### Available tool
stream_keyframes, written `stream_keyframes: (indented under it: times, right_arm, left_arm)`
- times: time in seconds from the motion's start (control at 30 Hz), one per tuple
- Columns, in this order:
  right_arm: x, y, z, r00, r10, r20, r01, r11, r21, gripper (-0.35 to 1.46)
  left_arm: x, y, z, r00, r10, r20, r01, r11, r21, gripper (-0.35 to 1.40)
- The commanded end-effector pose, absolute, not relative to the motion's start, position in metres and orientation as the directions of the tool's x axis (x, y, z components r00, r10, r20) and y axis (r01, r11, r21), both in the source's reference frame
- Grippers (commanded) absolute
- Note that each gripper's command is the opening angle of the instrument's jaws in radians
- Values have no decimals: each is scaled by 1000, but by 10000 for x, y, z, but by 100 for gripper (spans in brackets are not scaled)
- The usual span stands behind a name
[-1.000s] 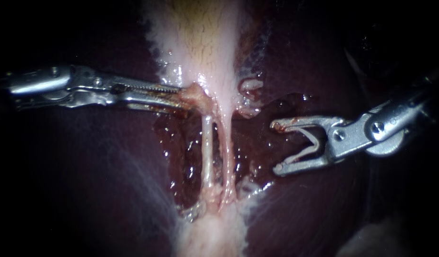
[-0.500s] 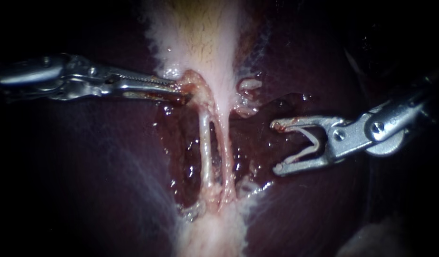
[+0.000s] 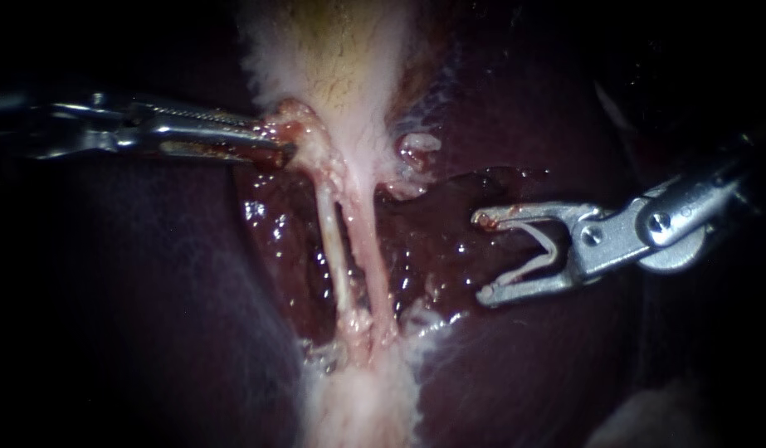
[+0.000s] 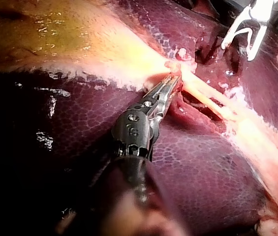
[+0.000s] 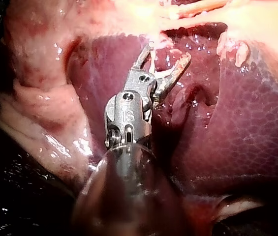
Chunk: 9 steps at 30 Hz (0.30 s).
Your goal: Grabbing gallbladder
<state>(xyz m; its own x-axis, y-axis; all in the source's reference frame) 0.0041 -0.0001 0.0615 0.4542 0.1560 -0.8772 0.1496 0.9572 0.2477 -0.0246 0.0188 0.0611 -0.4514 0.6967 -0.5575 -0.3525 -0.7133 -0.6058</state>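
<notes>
Left tool clamps the gallbladder at its narrow end; right tool gapes, well apart

The gallbladder runs past the endoscope view's top edge.

Left instrument comes in from nine o'clock, shaft nearly level, jaws apparently pinched on the gallbladder edge. Right instrument enters from three o'clock, jaws spread wide, tips toward nine.
</notes>
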Motion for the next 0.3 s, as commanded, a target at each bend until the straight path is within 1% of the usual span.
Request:
stream_keyframes:
  times: [0.03,0.3]
  right_arm:
    - [41,-1,615,454,156,-877,149,957,248,50]
    - [41,-1,615,454,156,-877,149,957,248,50]
  left_arm:
    - [-247,188,610,-450,696,-560,-348,-714,-608,-35]
    - [-246,188,613,-451,695,-561,-347,-715,-607,-35]
